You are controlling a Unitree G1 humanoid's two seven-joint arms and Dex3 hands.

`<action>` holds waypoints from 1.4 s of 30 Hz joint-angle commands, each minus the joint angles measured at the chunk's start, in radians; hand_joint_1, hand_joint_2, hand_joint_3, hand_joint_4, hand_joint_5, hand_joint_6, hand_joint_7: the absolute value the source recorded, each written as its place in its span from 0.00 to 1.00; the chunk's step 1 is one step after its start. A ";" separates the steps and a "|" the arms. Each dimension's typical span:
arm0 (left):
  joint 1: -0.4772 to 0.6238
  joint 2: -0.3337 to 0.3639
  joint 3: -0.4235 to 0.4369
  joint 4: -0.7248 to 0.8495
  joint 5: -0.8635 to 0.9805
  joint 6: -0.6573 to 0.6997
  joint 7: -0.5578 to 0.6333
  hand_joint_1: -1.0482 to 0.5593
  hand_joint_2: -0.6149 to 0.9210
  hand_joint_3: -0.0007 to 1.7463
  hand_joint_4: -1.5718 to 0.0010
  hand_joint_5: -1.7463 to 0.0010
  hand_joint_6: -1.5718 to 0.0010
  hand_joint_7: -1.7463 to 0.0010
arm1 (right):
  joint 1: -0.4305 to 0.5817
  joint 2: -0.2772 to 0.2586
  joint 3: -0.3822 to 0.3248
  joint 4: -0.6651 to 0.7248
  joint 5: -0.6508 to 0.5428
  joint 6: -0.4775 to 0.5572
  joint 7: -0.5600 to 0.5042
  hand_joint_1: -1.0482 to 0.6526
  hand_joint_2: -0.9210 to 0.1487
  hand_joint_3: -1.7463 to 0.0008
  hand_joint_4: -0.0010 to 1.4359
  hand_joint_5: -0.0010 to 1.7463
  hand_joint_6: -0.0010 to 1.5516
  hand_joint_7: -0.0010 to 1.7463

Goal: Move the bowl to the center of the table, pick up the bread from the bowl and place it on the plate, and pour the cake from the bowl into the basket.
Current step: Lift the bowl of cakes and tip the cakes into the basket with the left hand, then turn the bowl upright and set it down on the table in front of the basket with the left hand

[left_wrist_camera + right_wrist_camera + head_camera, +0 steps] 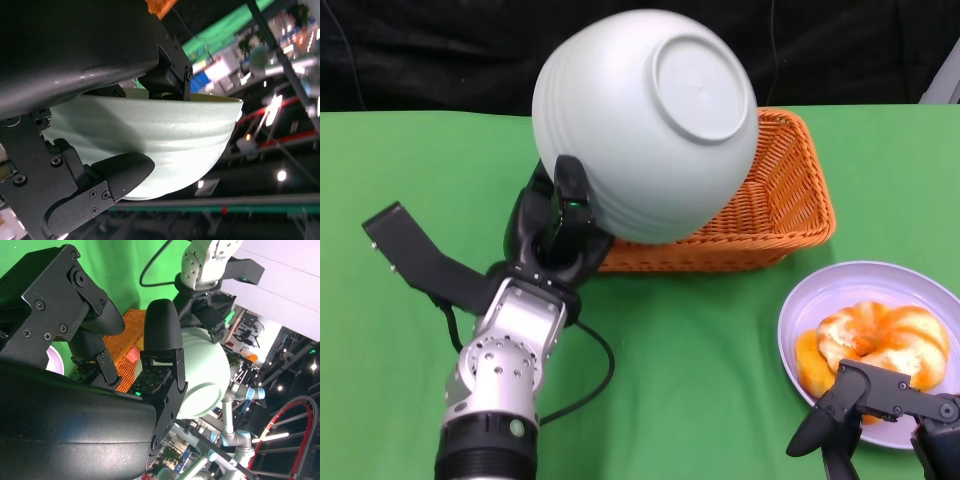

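My left hand (552, 225) grips the rim of the pale green bowl (645, 120) and holds it tipped nearly upside down over the orange wicker basket (785, 200), its base facing the camera. The left wrist view shows the bowl (165, 140) pinched between the fingers (120, 175). The bread (880, 340), an orange-and-white ring, lies on the lilac plate (820, 295) at the lower right. My right hand (880, 405) hovers at the plate's near edge with fingers apart and nothing in it. In the right wrist view a small pink piece (132, 355) lies in the basket (125, 347); the cake is otherwise hidden.
The green table (700, 370) stretches between the arm and the plate. A black cable (585, 385) loops beside my left forearm. A black strap piece (410, 250) juts out to the left of the arm. A dark backdrop lies behind the table.
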 commanded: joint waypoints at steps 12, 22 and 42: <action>0.027 0.104 -0.095 -0.117 0.188 -0.091 -0.187 0.50 0.59 0.97 0.28 0.00 0.39 0.01 | 0.003 -0.008 -0.008 0.004 0.008 -0.011 -0.001 0.67 0.64 0.12 0.59 0.97 0.55 0.71; 0.104 0.196 -0.192 -0.246 0.360 -0.169 -0.235 0.57 0.58 0.91 0.31 0.00 0.38 0.07 | 0.003 -0.009 -0.009 0.002 0.006 -0.014 -0.002 0.66 0.65 0.11 0.58 0.97 0.54 0.72; 0.270 0.613 -0.419 -0.340 1.103 -1.083 -0.217 0.56 0.55 0.90 0.36 0.00 0.46 0.00 | -0.004 -0.001 -0.008 -0.006 0.010 -0.017 -0.006 0.66 0.65 0.10 0.56 0.94 0.54 0.72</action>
